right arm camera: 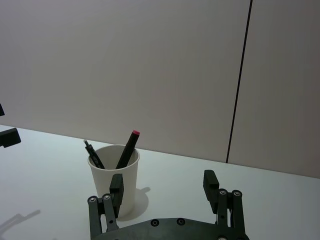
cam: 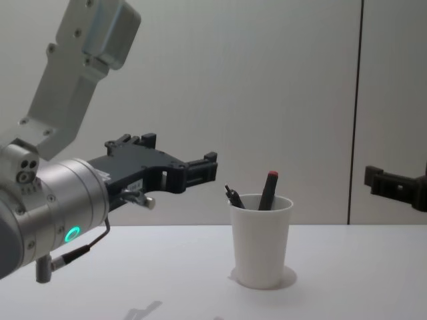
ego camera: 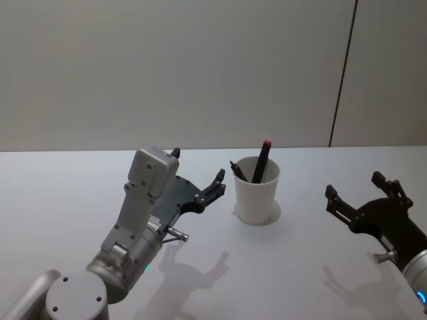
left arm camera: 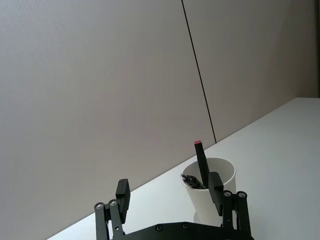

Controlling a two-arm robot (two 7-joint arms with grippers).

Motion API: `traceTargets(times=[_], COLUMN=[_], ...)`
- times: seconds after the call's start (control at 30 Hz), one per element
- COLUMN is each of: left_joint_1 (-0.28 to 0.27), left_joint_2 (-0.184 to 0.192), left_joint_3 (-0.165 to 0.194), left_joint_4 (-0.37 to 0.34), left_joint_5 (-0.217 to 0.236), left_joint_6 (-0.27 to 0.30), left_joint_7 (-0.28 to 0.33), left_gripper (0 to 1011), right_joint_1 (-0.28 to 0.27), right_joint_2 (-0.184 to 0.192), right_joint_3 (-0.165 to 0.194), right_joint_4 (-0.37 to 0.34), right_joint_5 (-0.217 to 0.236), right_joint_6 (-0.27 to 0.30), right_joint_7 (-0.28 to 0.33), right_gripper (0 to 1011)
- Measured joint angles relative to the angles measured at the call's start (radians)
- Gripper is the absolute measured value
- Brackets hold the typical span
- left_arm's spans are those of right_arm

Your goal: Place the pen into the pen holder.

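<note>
Standing upright at centre-right of the head view, the white paper-cup pen holder (ego camera: 257, 193) sits on a plain white table (ego camera: 67, 193) w/ two pens already inside: a black pen w/ red cap (ego camera: 261, 161) leaning to the upper right, poking well above the rim, and a shorter black pen (ego camera: 237, 171) leaning left against the rim.

Left gripper (ego camera: 197, 175) hovers left of centre in the head view, near the cup's left side but apart from it, fingers spread and empty. In the chest view it (cam: 200, 170) hangs at mid-left, above rim height. Right gripper (ego camera: 357, 193) is at the lower right edge of the head view, well apart from the cup, fingers also spread, grasping nothing.

Judgement: the pen looks delivered, so the step in hand is backing off. To do it well, keep the left fingers spread, lift or draw straight back away from the cup, and avoid sweeping sideways; the light cup w/ tall leaning pens would probably tip from a nudge at rim or cap.
</note>
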Motion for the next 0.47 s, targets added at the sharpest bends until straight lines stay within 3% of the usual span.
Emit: traceTargets(times=[0.47], left_joint_1=[0.0], left_joint_2=[0.0], left_joint_3=[0.0], left_joint_4=[0.001], left_joint_5=[0.0], left_joint_6=[0.0], left_joint_7=[0.0], left_gripper=[1000], right_joint_1=[0.0], right_joint_2=[0.0], right_joint_3=[0.0], right_joint_4=[0.0], right_joint_5=[0.0], right_joint_6=[0.0], right_joint_7=[0.0], right_gripper=[1002])
